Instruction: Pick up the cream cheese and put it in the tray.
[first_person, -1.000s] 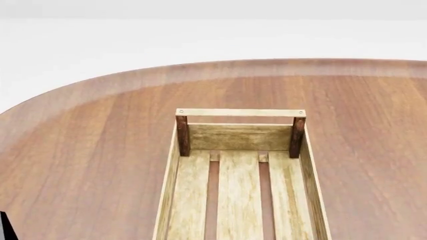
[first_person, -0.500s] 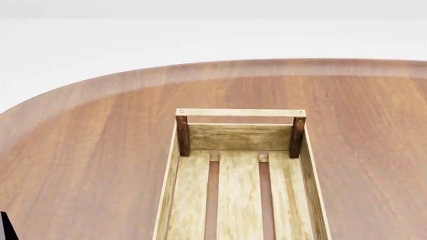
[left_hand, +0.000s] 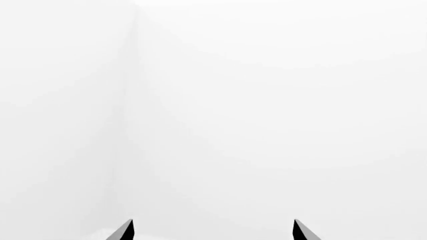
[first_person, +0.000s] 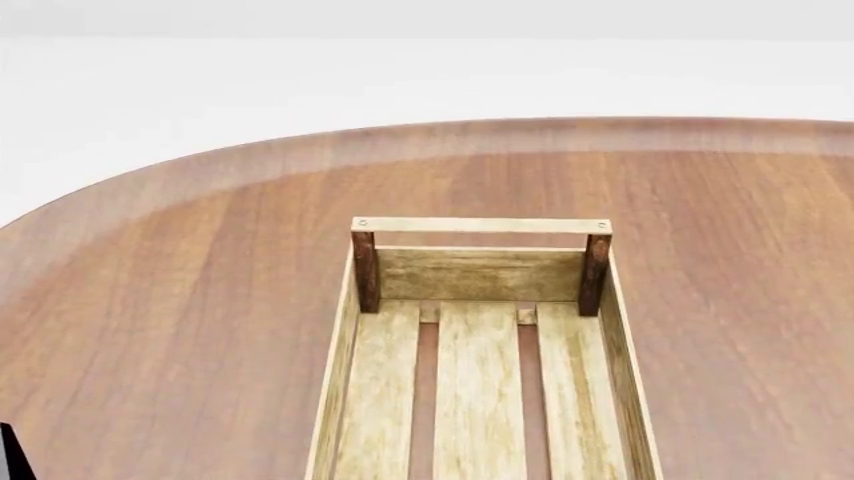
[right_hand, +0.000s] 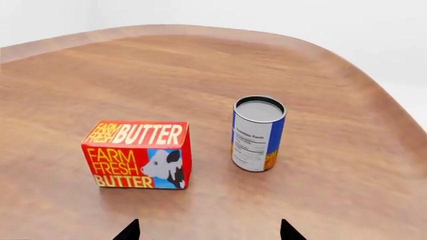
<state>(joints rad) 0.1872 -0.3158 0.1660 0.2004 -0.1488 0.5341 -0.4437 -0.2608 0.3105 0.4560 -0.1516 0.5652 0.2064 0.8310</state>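
1. Searching stage is judged: cream cheese is not seen in any view; pick and place remain.
2. Tray (first_person: 481, 380) sits empty, lower centre, head view.
3. Right gripper (right_hand: 208, 231) is spread, holding nothing, facing butter box (right_hand: 139, 155) and can (right_hand: 257, 134).
4. Left gripper (left_hand: 212, 231) is spread, empty.

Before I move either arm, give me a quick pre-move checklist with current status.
1. Cream cheese located: not ok, absent from all views.
2. Tray empty and upright: ok for the part in view.
3. Right hand open, empty: ok; tips apart.
4. Left hand open, empty: ok; faces blank white.
5. Decoys: butter box and can stand apart ahead of right hand: ok.
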